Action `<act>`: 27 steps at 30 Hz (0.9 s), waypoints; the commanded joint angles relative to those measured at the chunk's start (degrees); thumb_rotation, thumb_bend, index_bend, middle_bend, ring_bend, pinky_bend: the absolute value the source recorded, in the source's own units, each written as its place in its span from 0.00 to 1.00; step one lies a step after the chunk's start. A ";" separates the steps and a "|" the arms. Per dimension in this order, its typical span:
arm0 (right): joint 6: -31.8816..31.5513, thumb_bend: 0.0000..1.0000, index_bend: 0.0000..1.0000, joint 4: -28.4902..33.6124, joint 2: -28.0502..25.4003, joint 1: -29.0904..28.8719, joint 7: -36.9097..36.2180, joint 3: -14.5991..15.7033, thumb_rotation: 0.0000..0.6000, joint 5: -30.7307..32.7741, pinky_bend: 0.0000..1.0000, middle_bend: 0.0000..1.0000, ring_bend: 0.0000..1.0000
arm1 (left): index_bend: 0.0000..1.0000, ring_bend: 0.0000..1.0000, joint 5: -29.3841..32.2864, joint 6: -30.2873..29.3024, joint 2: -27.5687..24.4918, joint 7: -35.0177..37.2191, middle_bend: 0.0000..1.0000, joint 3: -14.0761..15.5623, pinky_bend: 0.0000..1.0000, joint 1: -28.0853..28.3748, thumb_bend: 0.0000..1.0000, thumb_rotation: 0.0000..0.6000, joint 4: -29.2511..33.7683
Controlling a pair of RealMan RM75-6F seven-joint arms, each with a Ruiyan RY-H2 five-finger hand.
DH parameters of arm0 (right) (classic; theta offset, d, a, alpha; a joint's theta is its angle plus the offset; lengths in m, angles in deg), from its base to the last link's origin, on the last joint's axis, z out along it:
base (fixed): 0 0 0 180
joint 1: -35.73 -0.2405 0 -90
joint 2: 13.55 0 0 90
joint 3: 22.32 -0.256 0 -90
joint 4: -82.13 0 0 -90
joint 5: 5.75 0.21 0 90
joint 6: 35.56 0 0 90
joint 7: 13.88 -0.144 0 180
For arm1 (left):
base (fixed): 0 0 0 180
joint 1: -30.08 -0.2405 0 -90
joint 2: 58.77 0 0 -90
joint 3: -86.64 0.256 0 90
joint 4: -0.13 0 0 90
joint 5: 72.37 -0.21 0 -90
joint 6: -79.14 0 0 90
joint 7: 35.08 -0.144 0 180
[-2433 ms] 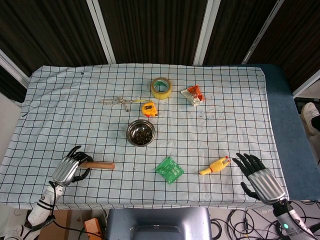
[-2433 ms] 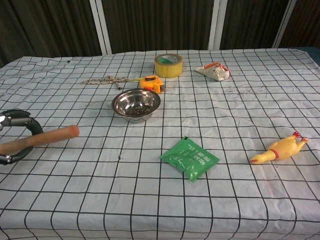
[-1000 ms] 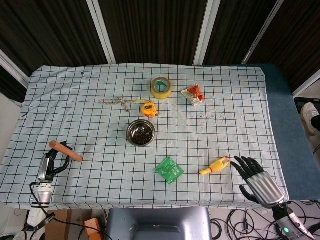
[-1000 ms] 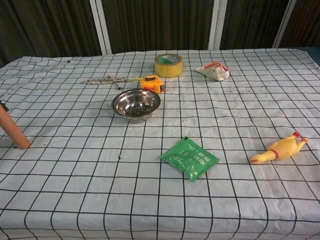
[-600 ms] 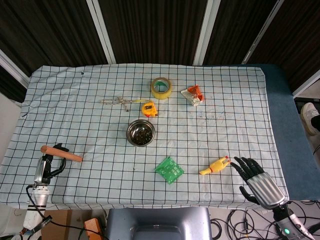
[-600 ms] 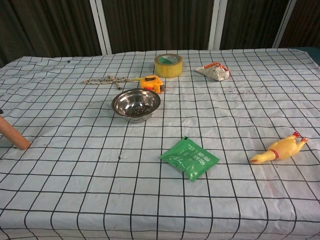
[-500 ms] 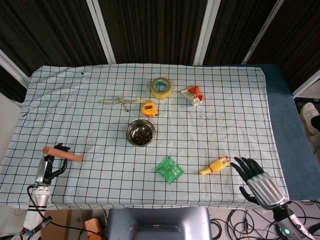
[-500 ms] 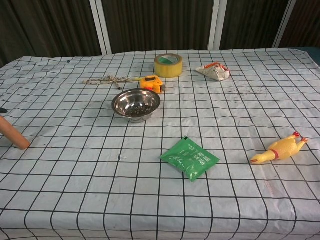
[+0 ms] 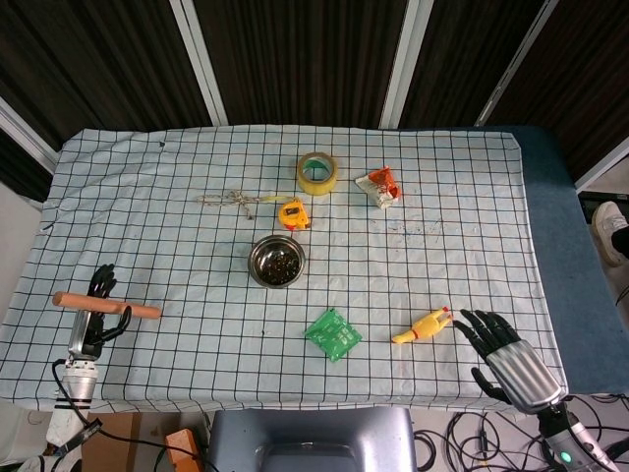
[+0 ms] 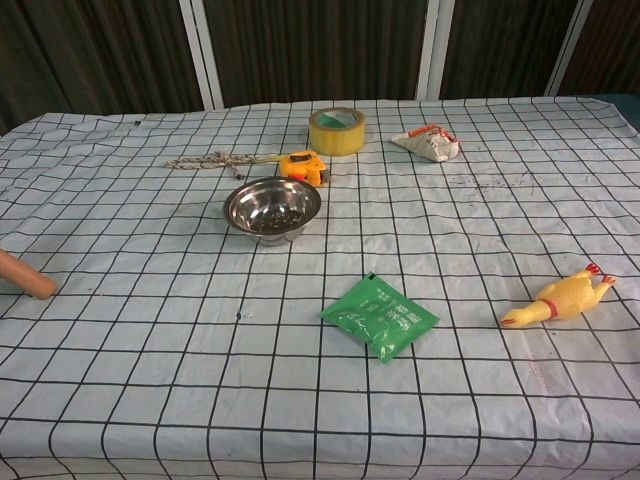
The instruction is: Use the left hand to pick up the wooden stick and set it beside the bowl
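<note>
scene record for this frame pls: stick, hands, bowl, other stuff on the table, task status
stick: wooden stick near the table's left edge, roughly level, across the left hand
left hand: left hand at the stick, fingers pointing up behind it; grip cannot be confirmed
right hand: right hand open near the front right corner, holding nothing
bowl: metal bowl mid-table, far from the stick
other items: tape roll, tape measure, rope, orange packet, green packet, rubber chicken
surface: checked cloth
status: stick not yet beside the bowl
</note>
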 commanded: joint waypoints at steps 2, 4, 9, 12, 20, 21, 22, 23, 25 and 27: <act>0.14 0.39 0.00 -0.03 0.02 -0.03 -0.07 0.06 1.00 -0.10 0.11 0.00 0.00 | 0.00 0.00 -0.01 0.13 -0.59 0.76 0.02 -0.06 0.00 -0.01 0.40 1.00 0.95; 0.29 0.39 0.00 -0.04 0.09 -0.08 0.03 0.06 1.00 -0.13 0.11 0.00 0.00 | 0.00 0.00 -0.02 0.00 -1.01 0.89 0.02 -0.24 0.00 0.09 0.40 1.00 1.70; 0.59 0.39 0.00 -0.04 0.27 -0.15 0.25 0.03 1.00 -0.11 0.11 0.00 0.00 | 0.00 0.00 0.02 0.15 -2.68 1.04 0.03 -0.72 0.00 0.56 0.40 1.00 5.32; 0.67 0.39 0.00 -0.03 0.33 -0.18 0.35 0.03 1.00 -0.17 0.11 0.00 0.00 | 0.00 0.00 0.84 1.27 -3.97 1.38 0.08 -1.58 0.02 1.00 0.40 1.00 8.87; 0.59 0.39 0.00 -0.06 0.29 -0.13 0.22 -0.06 1.00 -0.09 0.11 0.00 0.00 | 0.08 0.02 3.52 4.41 -6.53 1.77 0.23 -4.49 0.11 2.39 0.37 1.00 17.16; 0.61 0.39 0.00 -0.06 0.29 -0.14 0.22 -0.06 1.00 -0.09 0.11 0.00 0.00 | 0.11 0.03 3.99 4.64 -6.26 1.26 0.26 -4.92 0.13 2.53 0.37 1.00 17.49; 0.66 0.39 0.00 -0.06 0.29 -0.15 0.22 -0.06 1.00 -0.08 0.11 0.00 0.00 | 0.15 0.06 4.54 5.17 -5.95 0.66 0.31 -5.38 0.18 2.79 0.36 1.00 17.97; 0.68 0.39 0.00 -0.06 0.28 -0.15 0.23 -0.07 1.00 -0.05 0.11 0.00 0.00 | 0.19 0.09 4.91 5.52 -5.75 0.28 0.35 -5.73 0.22 2.98 0.35 1.00 18.36; 0.73 0.39 0.00 -0.05 0.28 -0.17 0.25 -0.12 1.00 0.04 0.11 0.00 0.00 | 0.23 0.14 5.40 6.06 -5.24 -0.97 0.41 -6.31 0.29 3.45 0.34 1.00 19.02; 0.65 0.39 0.00 -0.04 0.22 -0.12 0.19 -0.13 1.00 0.08 0.11 0.00 0.00 | 0.28 0.20 5.65 6.12 -4.72 -2.42 0.47 -6.66 0.37 3.70 0.34 1.00 19.13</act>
